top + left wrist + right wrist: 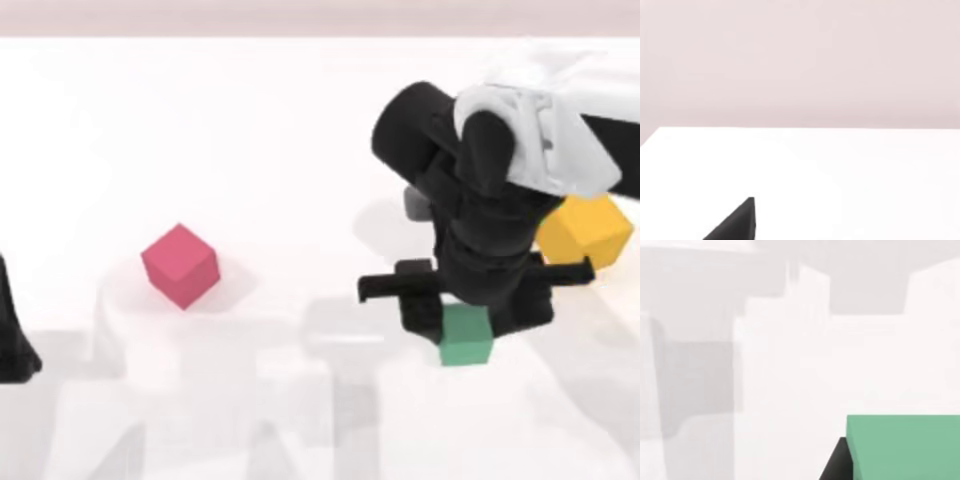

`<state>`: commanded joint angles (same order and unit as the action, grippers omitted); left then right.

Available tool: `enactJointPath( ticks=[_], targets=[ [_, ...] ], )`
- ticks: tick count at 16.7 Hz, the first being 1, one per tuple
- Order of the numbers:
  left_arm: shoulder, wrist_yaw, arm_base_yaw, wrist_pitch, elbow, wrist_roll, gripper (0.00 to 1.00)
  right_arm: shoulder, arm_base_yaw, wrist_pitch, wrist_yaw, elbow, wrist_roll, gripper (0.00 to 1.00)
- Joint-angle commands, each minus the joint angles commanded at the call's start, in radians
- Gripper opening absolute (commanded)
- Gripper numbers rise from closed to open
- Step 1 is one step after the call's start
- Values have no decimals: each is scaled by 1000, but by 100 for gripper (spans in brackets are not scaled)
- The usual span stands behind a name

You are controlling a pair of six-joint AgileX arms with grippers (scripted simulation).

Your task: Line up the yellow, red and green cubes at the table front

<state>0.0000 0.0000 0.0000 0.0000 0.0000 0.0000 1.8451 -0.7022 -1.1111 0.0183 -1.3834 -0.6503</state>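
Observation:
The small green cube (466, 340) sits right of centre near the table front, half hidden under my right gripper (462, 308). That gripper reaches down from above and is shut on it. In the right wrist view the green cube (905, 447) fills the corner, with one dark finger (839, 462) pressed against its side. The yellow cube (588, 230) rests just behind and to the right, partly covered by the arm. The red cube (180, 265) stands alone left of centre. My left gripper (10, 345) is parked at the left edge, open, with one finger (737, 225) showing over bare table.
The white tabletop (300, 180) stretches wide between the red cube and the right arm. The table's far edge (250, 38) runs along the back. A dark crossbar of the right wrist (385, 285) juts out to the left above the table.

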Motion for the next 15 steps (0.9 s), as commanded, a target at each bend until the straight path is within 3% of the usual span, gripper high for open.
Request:
enactJointPath(
  ticks=[3,10,15],
  targets=[
    [0,0,0,0,0,0,100,-91,-47,29,4,95,-95,0],
    [0,0,0,0,0,0,100,-94,-48,48,3,116,-107,0],
    [0,0,0,0,0,0,100,-37,-52,229,4,230,-112,0]
  ],
)
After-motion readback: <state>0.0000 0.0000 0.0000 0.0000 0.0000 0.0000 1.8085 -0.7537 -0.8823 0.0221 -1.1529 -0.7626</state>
